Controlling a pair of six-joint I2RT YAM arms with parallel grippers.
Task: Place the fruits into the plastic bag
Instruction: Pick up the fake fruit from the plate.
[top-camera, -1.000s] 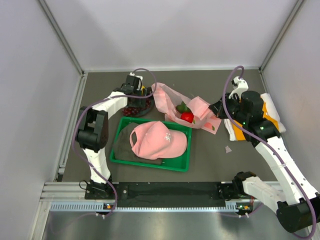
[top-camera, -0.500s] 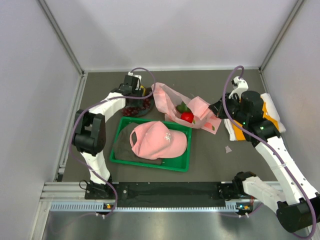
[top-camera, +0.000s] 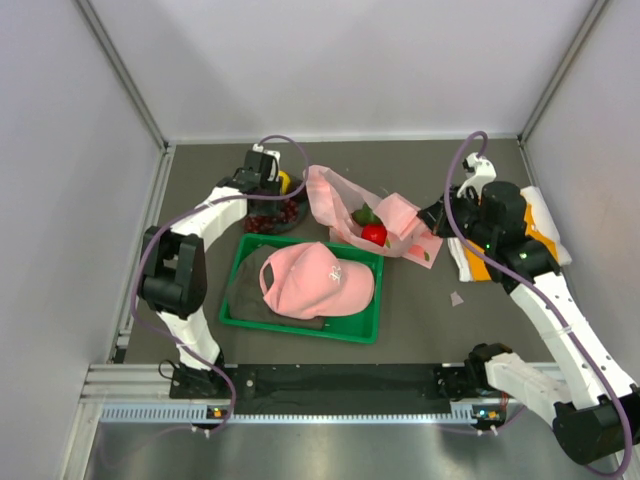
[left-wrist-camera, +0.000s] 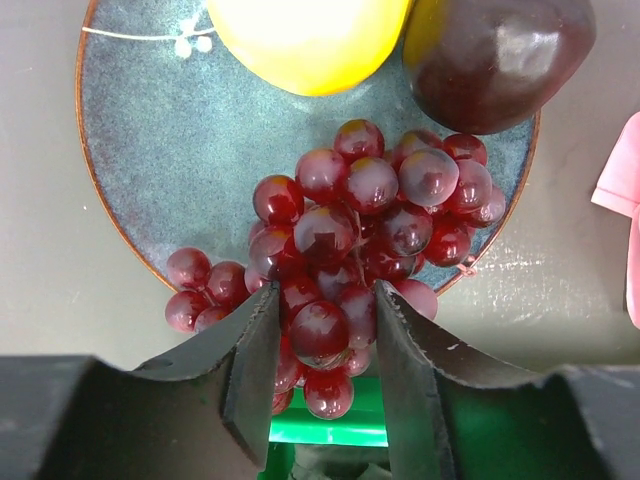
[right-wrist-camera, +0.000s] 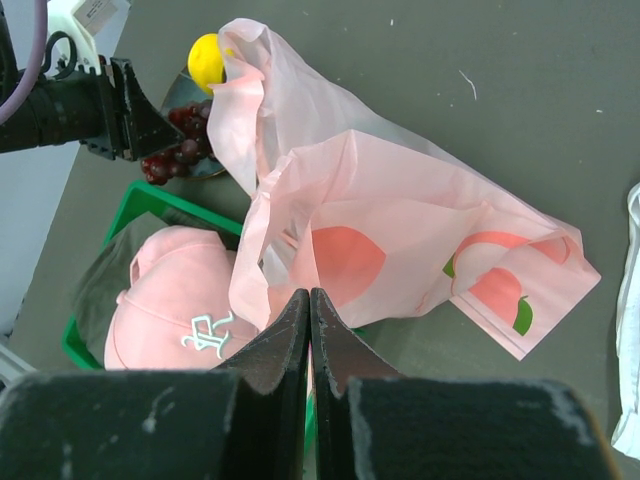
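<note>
Your left gripper (left-wrist-camera: 325, 310) hangs over a round blue-grey ceramic plate (left-wrist-camera: 150, 150) that sits toward the table's (top-camera: 450, 330) far edge, left of centre. Its jaws stand narrow, one on each side of the near end of a bunch of dark red grapes (left-wrist-camera: 370, 220). Whether they grip yet, I cannot tell. A yellow-orange citrus (left-wrist-camera: 310, 40) and a dark brown round fruit (left-wrist-camera: 495, 60) lie on the plate's far side.

The thin pink plastic bag printed with peaches (right-wrist-camera: 400, 200) lies just right of the plate, mouth held up. A red round fruit (top-camera: 374, 234) is inside. Your right gripper (right-wrist-camera: 308, 295) is pressed closed and appears to pinch the bag's near edge.

The step in hand looks like picking up the grapes. Next, you would need a firm but gentle squeeze, then a lift and a short carry right to the bag's mouth.
</note>
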